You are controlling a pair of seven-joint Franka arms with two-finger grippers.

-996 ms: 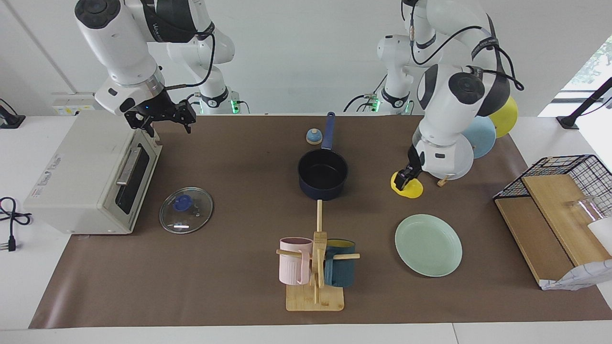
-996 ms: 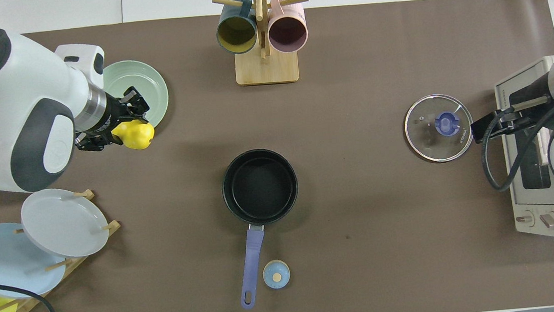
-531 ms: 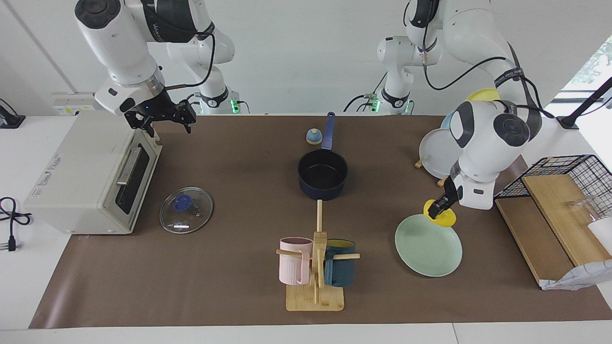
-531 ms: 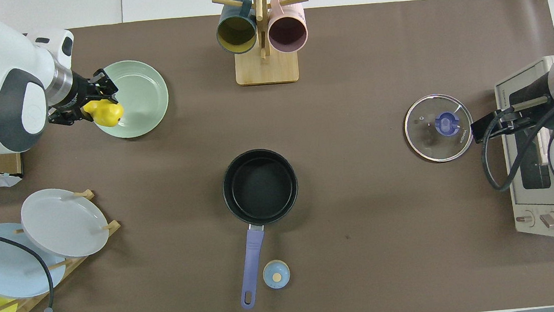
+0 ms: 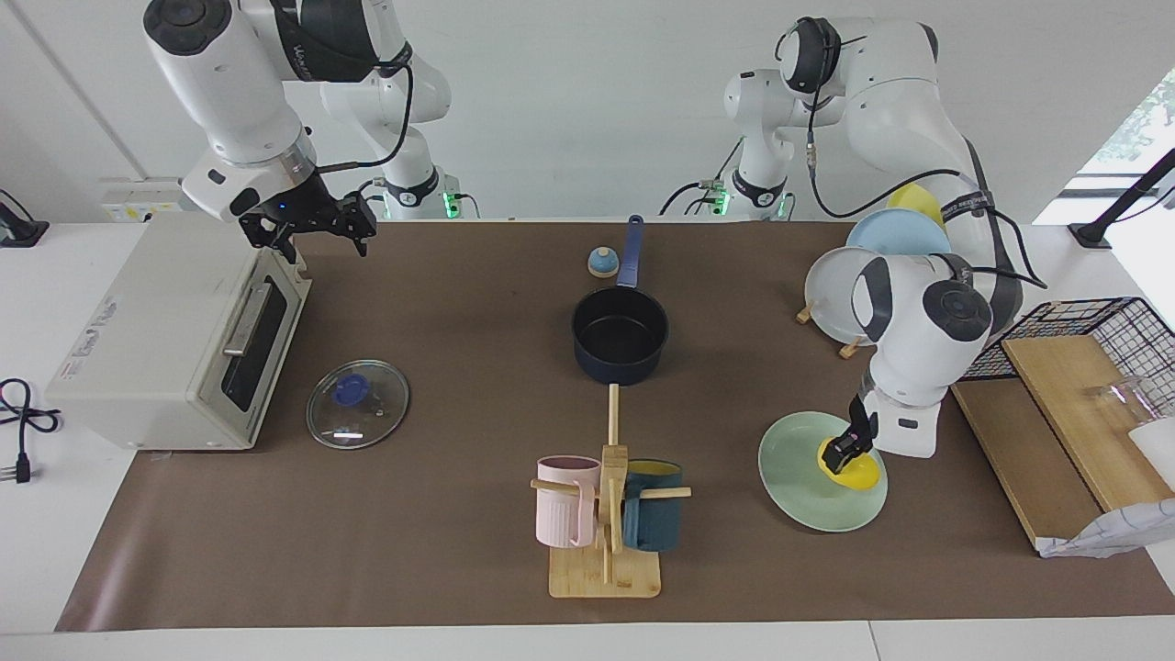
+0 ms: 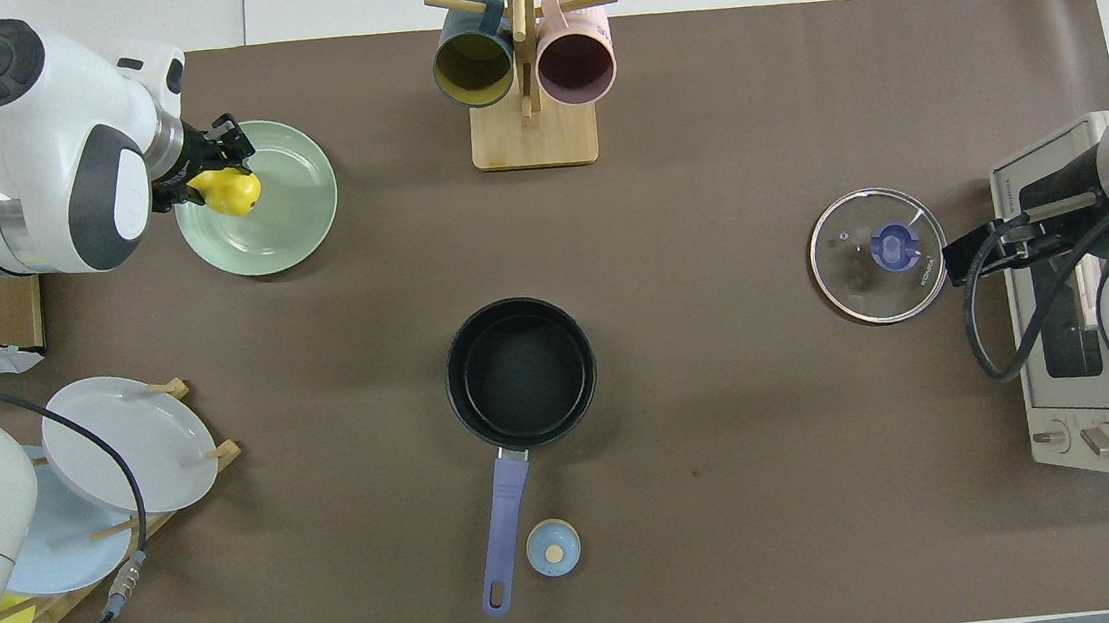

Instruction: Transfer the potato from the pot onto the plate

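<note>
My left gripper (image 5: 838, 456) is shut on the yellow potato (image 5: 856, 474) and holds it low over the mint green plate (image 5: 800, 482), on the plate's side toward the left arm's end. I cannot tell whether the potato touches the plate. In the overhead view the potato (image 6: 230, 192) lies over the plate (image 6: 280, 215) with the left gripper (image 6: 205, 179) beside it. The navy pot (image 5: 620, 338) stands empty at mid-table, nearer to the robots than the plate, its handle pointing toward the robots. My right gripper (image 5: 317, 229) waits open above the toaster oven's door.
A toaster oven (image 5: 156, 340) and a glass lid (image 5: 357, 403) lie at the right arm's end. A mug tree (image 5: 606, 514) stands farther from the robots than the pot. A plate rack (image 5: 849, 294), a wire basket (image 5: 1092, 335) and wooden boards are at the left arm's end.
The left gripper has carried the potato away from the robots, from beside the plate rack to over the mint green plate, and lowered it. The right arm has not moved.
</note>
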